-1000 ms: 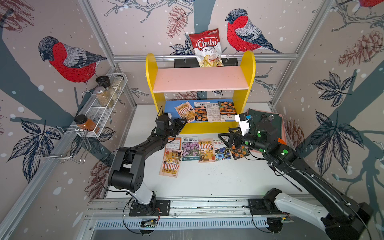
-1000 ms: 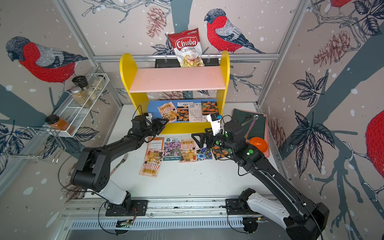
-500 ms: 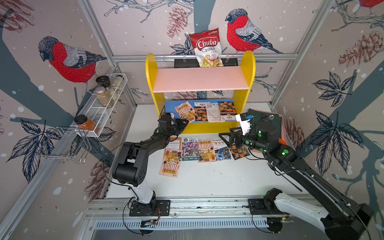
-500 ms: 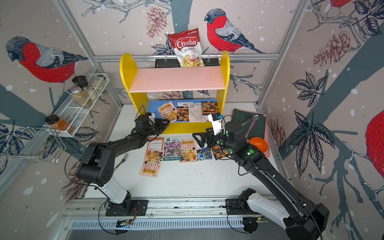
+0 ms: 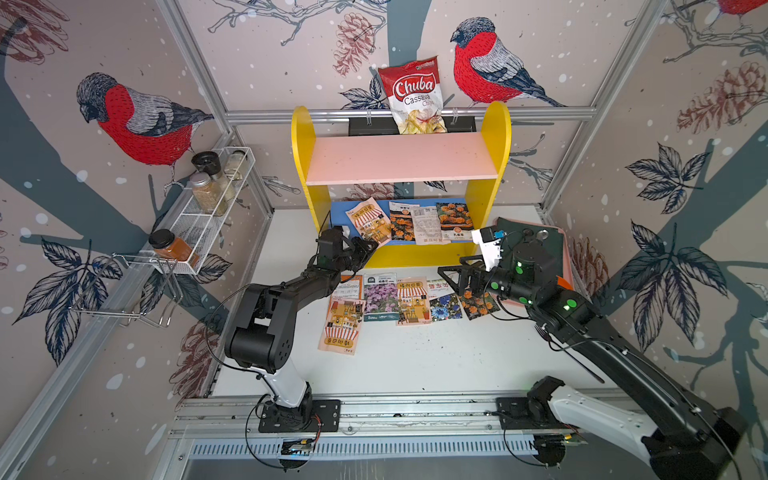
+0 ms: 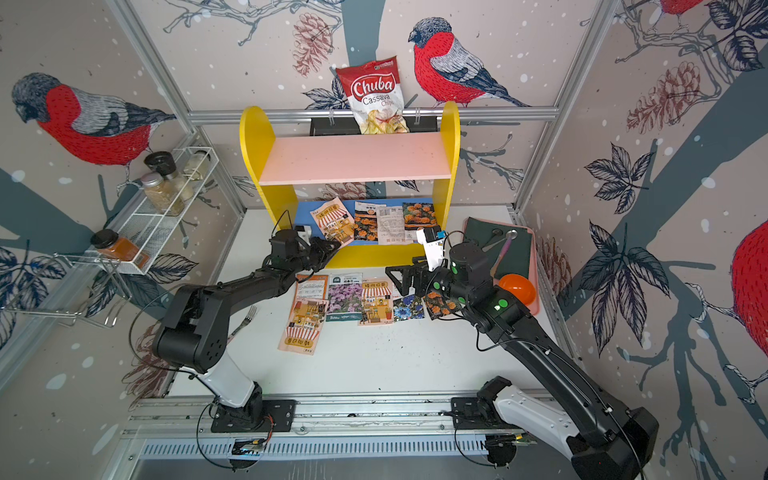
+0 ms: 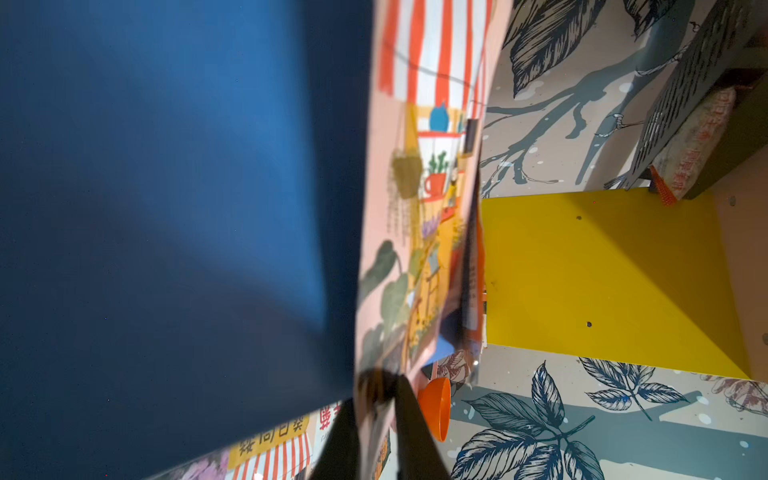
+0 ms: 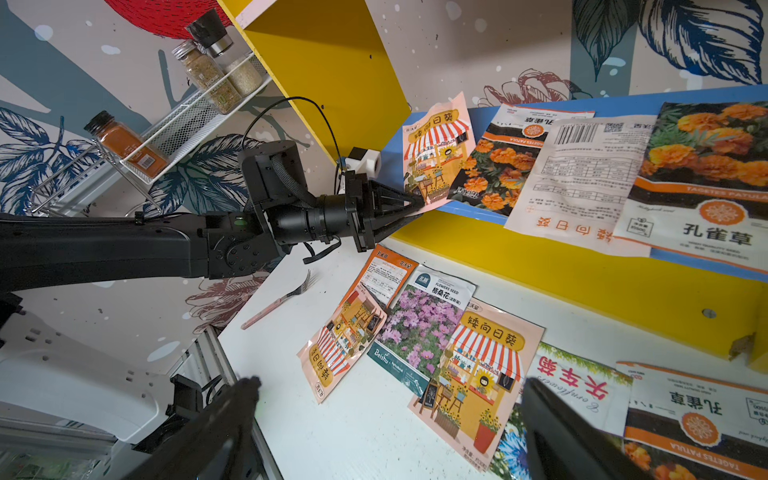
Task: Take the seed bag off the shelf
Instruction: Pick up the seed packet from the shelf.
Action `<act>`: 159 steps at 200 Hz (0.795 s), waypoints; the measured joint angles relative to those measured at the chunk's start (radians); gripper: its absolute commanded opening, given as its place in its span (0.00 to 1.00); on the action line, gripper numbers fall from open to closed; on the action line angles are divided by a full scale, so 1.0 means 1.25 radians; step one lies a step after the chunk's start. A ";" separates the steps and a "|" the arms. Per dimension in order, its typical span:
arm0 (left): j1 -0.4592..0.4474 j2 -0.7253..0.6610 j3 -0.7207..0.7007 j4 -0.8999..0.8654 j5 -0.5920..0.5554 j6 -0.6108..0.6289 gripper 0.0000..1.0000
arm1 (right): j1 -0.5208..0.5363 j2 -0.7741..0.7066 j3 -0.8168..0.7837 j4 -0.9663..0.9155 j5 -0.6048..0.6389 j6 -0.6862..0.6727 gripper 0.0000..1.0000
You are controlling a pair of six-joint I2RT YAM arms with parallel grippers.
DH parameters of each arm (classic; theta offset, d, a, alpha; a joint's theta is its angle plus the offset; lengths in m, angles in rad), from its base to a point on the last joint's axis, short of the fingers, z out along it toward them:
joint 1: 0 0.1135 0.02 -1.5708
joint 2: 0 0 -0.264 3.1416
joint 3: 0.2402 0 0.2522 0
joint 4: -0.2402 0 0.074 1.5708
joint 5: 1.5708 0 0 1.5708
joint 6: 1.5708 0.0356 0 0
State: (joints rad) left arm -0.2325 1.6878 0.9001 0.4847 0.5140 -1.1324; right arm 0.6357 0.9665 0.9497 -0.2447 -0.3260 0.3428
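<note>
Seed bag (image 8: 436,141): glossy plastic film. shelf (image 5: 401,160): boards w/ matt paint. wire rack (image 5: 195,224): white-coated metal. bench (image 5: 415,361): smooth, matt.

Bullfinch wallpaper (image 5: 137,124) (pinecones (image 5: 353,45) too), white tabletop (image 5: 415,365).

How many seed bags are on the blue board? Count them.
4, left to right in a top view: awning bag, marigold bag, white bag, second marigold bag. Overlaps may hide more.

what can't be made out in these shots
- Left wrist view: the blurred blue board fills half the frame; it hides what is behind it.
- In a top view: the right arm hides most of the orange bowl.
- Right wrist view: the white seed bag has print too small to read.
</note>
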 measured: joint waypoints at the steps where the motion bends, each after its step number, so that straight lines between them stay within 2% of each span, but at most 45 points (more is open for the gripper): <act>1: 0.000 0.000 0.000 0.000 0.000 0.000 0.09 | 0.000 0.000 0.000 0.000 0.000 0.000 1.00; 44: 0.000 -0.010 0.002 0.004 -0.004 0.004 0.00 | -0.001 -0.002 -0.006 0.000 0.000 0.000 1.00; 109: 0.002 -0.057 0.003 -0.010 -0.035 0.027 0.00 | -0.001 -0.004 -0.015 0.001 0.000 0.003 1.00; 159: 0.003 -0.126 0.003 -0.094 -0.038 0.089 0.00 | -0.001 -0.003 -0.025 0.004 -0.007 0.004 1.00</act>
State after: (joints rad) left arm -0.2287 1.5299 0.9043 0.3668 0.4667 -1.0210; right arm 0.6350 0.9623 0.9184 -0.2394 -0.3351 0.3481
